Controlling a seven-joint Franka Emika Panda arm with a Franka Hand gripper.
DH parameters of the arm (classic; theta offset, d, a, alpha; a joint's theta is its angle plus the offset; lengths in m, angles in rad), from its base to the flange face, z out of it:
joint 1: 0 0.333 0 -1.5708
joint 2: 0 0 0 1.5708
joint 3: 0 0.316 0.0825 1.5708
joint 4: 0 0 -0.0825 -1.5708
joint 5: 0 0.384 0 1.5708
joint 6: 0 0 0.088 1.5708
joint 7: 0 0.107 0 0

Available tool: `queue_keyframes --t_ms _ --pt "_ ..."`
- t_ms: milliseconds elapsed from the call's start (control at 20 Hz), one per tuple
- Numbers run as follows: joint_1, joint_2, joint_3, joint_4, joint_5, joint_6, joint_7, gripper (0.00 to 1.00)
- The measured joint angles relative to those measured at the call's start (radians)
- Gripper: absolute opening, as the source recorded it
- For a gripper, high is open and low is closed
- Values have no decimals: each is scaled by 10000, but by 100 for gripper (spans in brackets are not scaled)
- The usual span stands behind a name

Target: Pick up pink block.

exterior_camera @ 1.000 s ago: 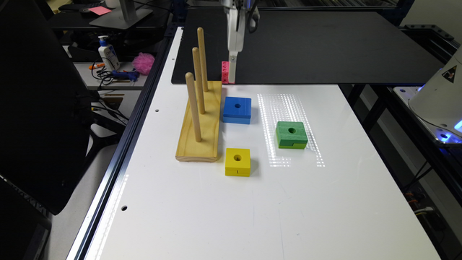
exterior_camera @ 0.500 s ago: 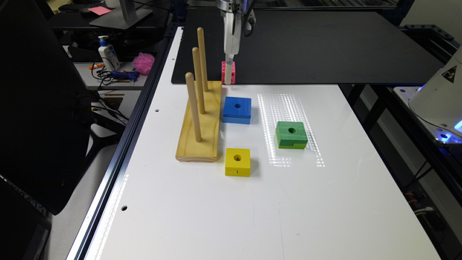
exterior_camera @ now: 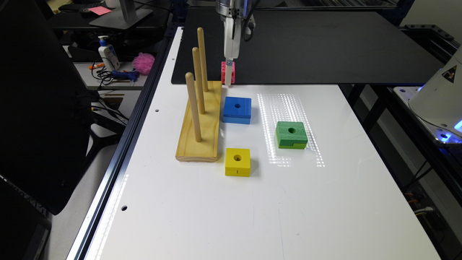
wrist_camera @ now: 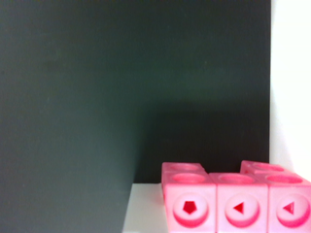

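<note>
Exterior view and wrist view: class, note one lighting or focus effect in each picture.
Exterior view: a grid of bright glare dots lies on the white table beside the green block, and each block casts a soft shadow. Wrist view: the pink block is close and slightly soft, with a dim shadow on the black mat.

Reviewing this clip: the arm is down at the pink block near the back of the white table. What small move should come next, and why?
Probably a small settling move, then a grip check before lifting. In the exterior view the hand reaches down to table level right against the pink block, which appears to sit on the table. The wrist view shows the block's cubes close up, but not whether the grip is made.
</note>
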State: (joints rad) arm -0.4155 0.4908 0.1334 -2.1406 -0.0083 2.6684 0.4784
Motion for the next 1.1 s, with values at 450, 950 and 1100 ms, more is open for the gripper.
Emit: queue_keyframes --t_ms 450,950,1100 --pt "-2 -65 -19 -9 0 -57 0 0" --pt "-3 -1547 -4 -18 0 -1612 22 0" --pt "-2 -1844 0 -25 0 -1927 37 0"
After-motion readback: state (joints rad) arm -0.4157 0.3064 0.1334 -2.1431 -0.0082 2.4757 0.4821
